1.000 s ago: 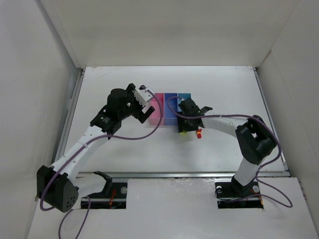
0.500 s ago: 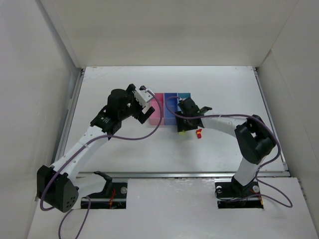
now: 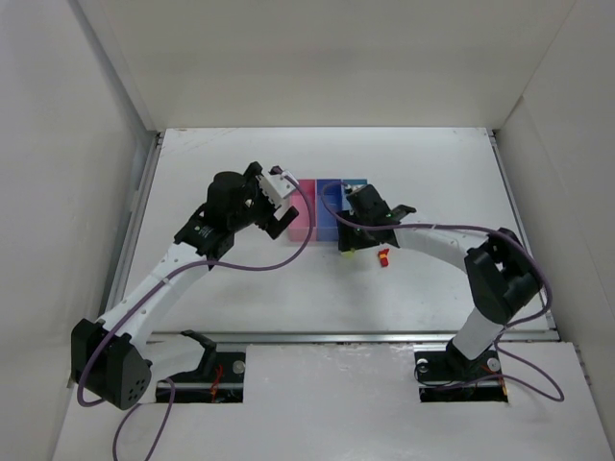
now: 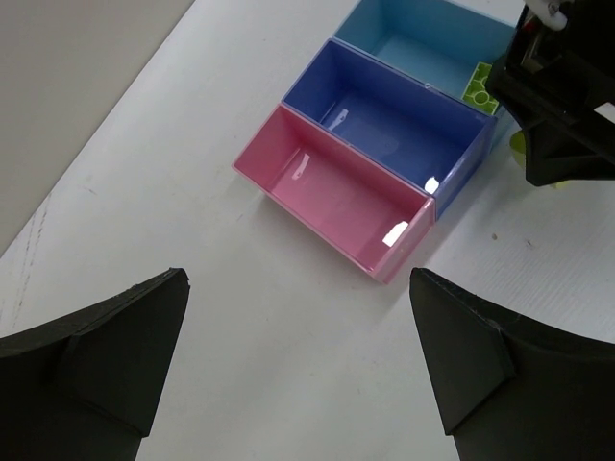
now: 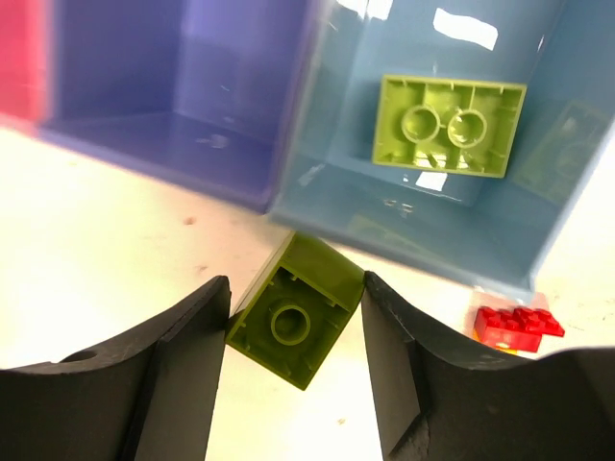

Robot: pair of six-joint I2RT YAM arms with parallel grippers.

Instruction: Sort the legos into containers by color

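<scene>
right gripper [image 5: 293, 313] pinched a green brick [image 5: 298, 307]; it should clear the pale bin [image 5: 404, 226] rim before release. left gripper [image 4: 293, 355] hung open.

Just right of the left gripper [image 3: 283, 219] lies the pink bin [image 3: 306, 213], joined in 1 row with the medium blue bin [image 3: 330, 219] and the light blue bin [image 3: 356, 182]. The right gripper [image 3: 352, 244] overlaps the light blue bin's near end. A yellow-green lego [image 3: 353, 254] shows at its tip, and 1 red lego [image 3: 383, 256] lies just to its right.
</scene>
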